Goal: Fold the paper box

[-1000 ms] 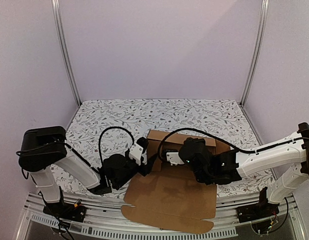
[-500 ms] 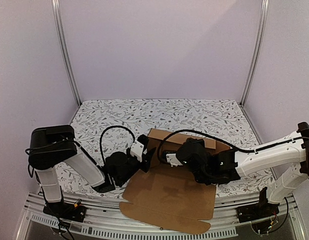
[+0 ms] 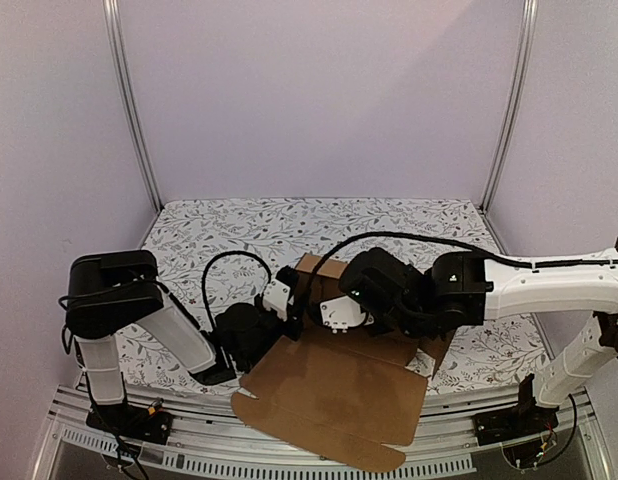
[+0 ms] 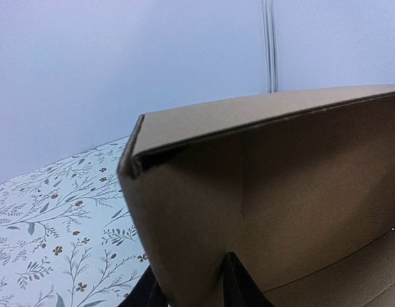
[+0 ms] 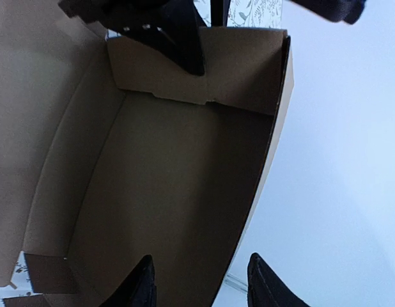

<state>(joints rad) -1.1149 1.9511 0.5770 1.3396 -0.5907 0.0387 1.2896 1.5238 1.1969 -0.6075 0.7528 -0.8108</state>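
Paper box (image 3: 339,390): brown cardboard, half folded. Its walls stood upright at the far part, and its large flat panel lay open toward the arm bases.
Table (image 3: 289,225): flower-patterned, lying under the paper box. The box's flat panel overhung the table's near edge.
Left hand (image 4: 188,275): at the paper box's left wall, set narrow and gripping that wall, with one finger (image 4: 234,281) on the inner face and the other on the outer.
Right hand (image 5: 201,262): over the paper box's raised far wall, its fingers parted and holding nothing. The wall's top rim ran between them.
Box inside: in the right wrist view, the short left wall stood folded up, with the left hand's dark finger lying over it.
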